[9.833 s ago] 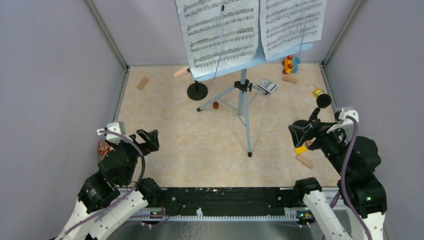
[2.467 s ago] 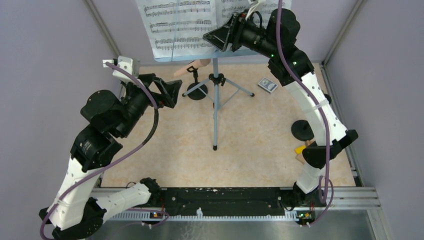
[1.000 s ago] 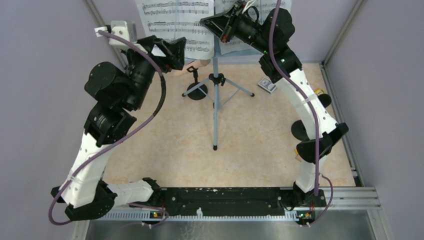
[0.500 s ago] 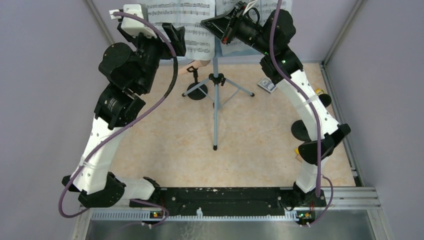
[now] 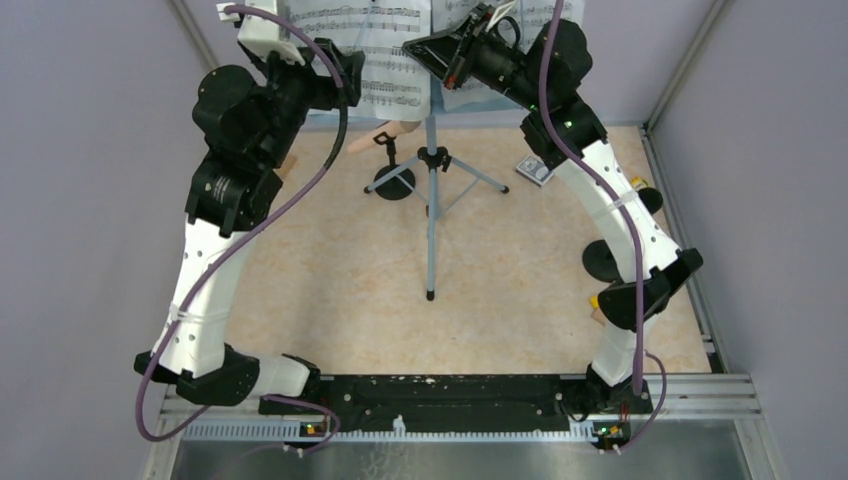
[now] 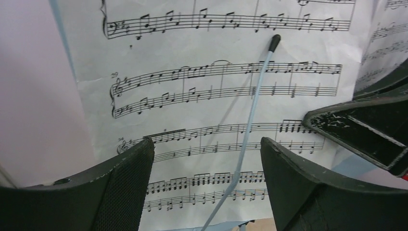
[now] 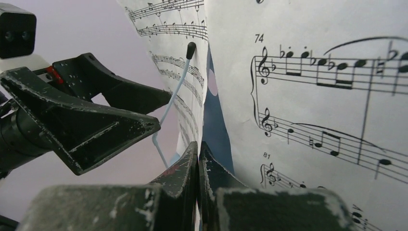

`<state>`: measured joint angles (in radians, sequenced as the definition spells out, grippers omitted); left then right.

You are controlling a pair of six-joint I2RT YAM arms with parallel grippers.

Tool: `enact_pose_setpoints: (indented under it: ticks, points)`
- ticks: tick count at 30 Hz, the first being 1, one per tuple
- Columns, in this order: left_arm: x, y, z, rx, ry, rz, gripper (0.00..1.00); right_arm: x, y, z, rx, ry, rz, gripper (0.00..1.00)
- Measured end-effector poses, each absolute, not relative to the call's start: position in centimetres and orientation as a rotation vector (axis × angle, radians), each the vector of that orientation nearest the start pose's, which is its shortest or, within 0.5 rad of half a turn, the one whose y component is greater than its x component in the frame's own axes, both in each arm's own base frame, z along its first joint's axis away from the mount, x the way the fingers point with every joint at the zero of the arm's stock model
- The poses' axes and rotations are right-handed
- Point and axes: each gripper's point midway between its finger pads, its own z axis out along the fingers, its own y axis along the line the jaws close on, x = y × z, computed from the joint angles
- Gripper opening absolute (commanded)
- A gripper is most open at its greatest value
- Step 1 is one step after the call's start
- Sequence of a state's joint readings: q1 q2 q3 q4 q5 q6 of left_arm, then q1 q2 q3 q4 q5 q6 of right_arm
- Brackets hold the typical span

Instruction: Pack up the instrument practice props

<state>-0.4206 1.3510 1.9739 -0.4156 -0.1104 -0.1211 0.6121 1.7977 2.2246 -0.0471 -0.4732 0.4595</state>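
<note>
While both arms reach up to the far side of the table, the light-blue music rack (image 7: 215,120) stands at the far middle on its grey tripod (image 5: 431,225), with one white page on each half. The left gripper (image 6: 207,144) faces the left page (image 6: 192,91) with its fingers wide apart, and nothing lies between them. That page and its thin blue retaining wire (image 6: 248,130) show through the gap. Whether the fingertips touch the paper cannot be told. From above, the left gripper (image 5: 345,75) sits at the near left part of that page (image 5: 390,30).

The right gripper (image 7: 198,144) has its fingers pressed together. Their tips point at the strip of blue rack showing between the left page and the right page (image 7: 312,72). Whether anything thin is pinched there cannot be told. In the overhead view the right gripper (image 5: 425,48) comes in from the right, at the middle of the rack.

Below the rack, a beige microphone (image 5: 385,133) lies tilted over a black round-based holder (image 5: 393,183), just left of the tripod's hub. A second black round base (image 5: 603,260) sits near the right edge, partly behind the right arm. A small patterned card box (image 5: 537,170) lies on the table (image 5: 330,290) to the right of the tripod, and a yellow block (image 5: 598,300) shows beside the right arm's elbow.
</note>
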Motion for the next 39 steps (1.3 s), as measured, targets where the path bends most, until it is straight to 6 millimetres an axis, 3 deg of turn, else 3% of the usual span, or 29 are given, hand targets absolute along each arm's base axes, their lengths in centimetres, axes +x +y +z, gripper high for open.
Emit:
enact_pose_setpoints:
  ticks: [8, 18, 26, 34, 37, 39]
  points:
    - [34.8, -14.9, 56.4, 0.141, 1.366, -0.418, 0.91, 35.1, 36.4, 57.2, -0.547, 1.216, 1.19, 0.0]
    - [33.8, -15.1, 57.9, 0.165, 1.317, -0.448, 0.8, 35.2, 36.4, 57.0, -0.547, 1.219, 1.19, 0.0]
    - [35.8, -16.6, 56.0, 0.205, 1.365, -0.461, 0.68, 35.2, 36.4, 57.0, -0.547, 1.22, 1.19, 0.0]
    - [36.0, -16.8, 55.8, 0.214, 1.369, -0.457, 0.28, 35.2, 36.4, 57.0, -0.551, 1.217, 1.185, 0.0]
    - [36.0, -16.8, 55.9, 0.215, 1.363, -0.46, 0.05, 35.2, 36.4, 57.0, -0.553, 1.217, 1.183, 0.0]
    - [35.9, -16.9, 56.1, 0.223, 1.35, -0.46, 0.0, 35.2, 36.4, 56.9, -0.556, 1.214, 1.178, 0.0]
